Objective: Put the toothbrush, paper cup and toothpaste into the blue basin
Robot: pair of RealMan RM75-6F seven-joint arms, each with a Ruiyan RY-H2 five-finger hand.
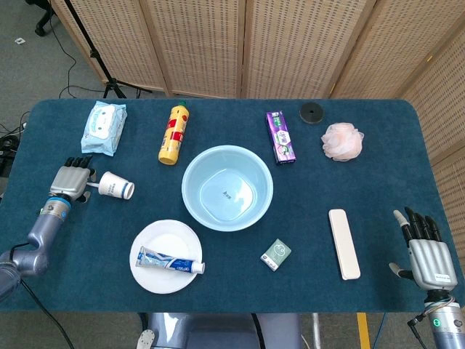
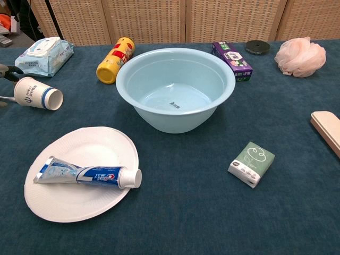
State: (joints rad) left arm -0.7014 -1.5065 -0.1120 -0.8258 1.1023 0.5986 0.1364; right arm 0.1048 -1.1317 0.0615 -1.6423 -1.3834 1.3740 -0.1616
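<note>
your left hand [image 1: 71, 178] sits over the toothbrush [image 1: 92, 185] beside the paper cup [image 1: 116, 185] — can't tell if it's gripping. pinch the handle firmly before lifting — don't nudge the cup.

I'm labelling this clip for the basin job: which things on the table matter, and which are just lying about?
For the job: toothbrush, paper cup, toothpaste, blue basin.

Just lying about: wet wipes, yellow bottle, purple box, black disc, pink bath puff, white case, green tissue pack, paper plate.
</note>
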